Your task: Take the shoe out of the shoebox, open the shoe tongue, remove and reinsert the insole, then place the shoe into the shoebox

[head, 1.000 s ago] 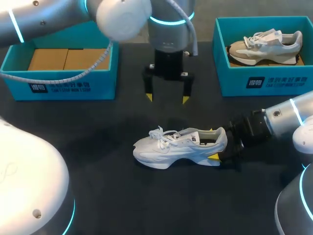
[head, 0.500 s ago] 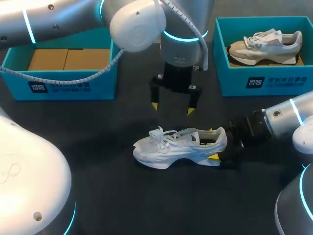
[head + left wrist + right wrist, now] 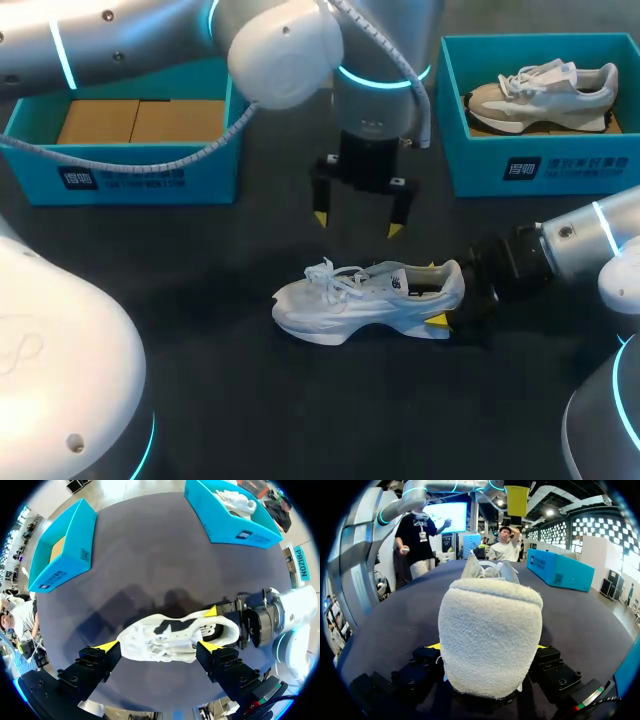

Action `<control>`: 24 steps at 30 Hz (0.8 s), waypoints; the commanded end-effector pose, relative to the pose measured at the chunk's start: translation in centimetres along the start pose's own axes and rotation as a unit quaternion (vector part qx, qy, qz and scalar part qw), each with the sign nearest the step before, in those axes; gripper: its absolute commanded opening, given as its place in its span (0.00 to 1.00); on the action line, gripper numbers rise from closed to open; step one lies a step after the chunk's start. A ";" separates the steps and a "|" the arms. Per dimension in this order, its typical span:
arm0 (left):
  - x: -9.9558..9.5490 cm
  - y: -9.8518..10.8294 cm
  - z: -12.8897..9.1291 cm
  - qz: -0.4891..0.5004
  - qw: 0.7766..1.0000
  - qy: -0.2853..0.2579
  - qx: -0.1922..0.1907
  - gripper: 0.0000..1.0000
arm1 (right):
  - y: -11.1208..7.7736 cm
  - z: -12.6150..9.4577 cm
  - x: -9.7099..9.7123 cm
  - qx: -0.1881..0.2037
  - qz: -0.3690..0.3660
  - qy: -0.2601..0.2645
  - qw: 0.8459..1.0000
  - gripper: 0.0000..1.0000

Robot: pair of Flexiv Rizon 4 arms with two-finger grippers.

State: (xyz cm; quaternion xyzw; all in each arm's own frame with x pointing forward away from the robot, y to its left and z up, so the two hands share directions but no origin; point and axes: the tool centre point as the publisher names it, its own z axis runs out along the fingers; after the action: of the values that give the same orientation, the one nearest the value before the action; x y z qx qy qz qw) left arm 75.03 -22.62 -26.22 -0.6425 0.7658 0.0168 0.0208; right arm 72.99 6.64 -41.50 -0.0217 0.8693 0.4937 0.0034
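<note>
A white sneaker (image 3: 365,300) lies on its sole on the black table, toe toward the left. My right gripper (image 3: 436,294) is shut on its heel, one yellow tip on either side. In the right wrist view the fuzzy heel (image 3: 490,630) fills the space between the fingers (image 3: 551,667). My left gripper (image 3: 357,224) hangs open above and just behind the shoe's middle, tips pointing down. From the left wrist view the shoe (image 3: 175,637) lies below, between the spread tips of the left gripper (image 3: 157,647), with the right arm (image 3: 265,625) at its heel.
A teal shoebox (image 3: 480,170) at the back right holds a beige and white shoe (image 3: 545,92). Another teal box (image 3: 150,180) at the back left has brown cardboard (image 3: 140,120) inside. My left arm spans the table's back.
My left gripper has come nearer to the shoe and a little to the right, still open. The right gripper and the shoe have stayed put.
</note>
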 end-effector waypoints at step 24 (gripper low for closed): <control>5.5 0.5 6.4 0.016 0.998 -0.050 -0.028 1.00 | -0.4 0.7 -0.2 0.002 0.000 0.000 1.000 0.00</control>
State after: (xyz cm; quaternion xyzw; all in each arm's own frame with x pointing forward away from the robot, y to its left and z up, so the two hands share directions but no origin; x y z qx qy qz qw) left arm 73.32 -26.75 -32.02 -0.6299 0.7732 0.0619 0.0390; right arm 73.00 6.64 -41.51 -0.0217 0.8693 0.4938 0.0034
